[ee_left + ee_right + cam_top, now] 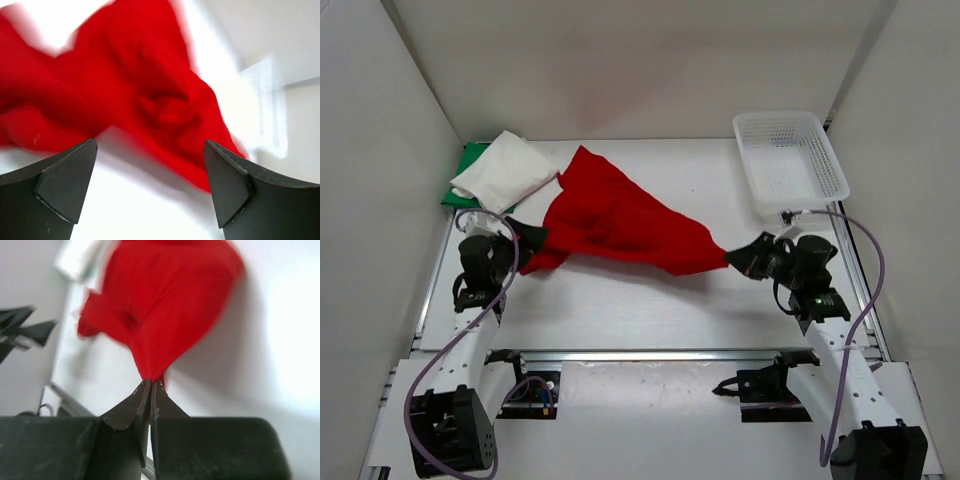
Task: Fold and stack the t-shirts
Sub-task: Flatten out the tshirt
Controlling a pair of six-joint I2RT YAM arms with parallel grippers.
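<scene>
Across mid-table: red shirt (620, 220), long axis left to right, stretched between both arms. At far-left corner: white shirt (505, 172), folded atop green shirt (468, 160). At right gripper (735, 258): clamped tight on red shirt's right tip. At left gripper (532, 240): gaped wide, gripped nothing; left end just ahead, probably its to retake.

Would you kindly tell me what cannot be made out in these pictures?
1. Green t-shirt: top view, mostly covered by the folded white t-shirt; only an edge shows.
2. Red t-shirt: left wrist view, blurred and cut off by the frame; sleeves indistinguishable.
3. Its pinched corner: right wrist view, hidden between the right gripper's shut fingers.
</scene>
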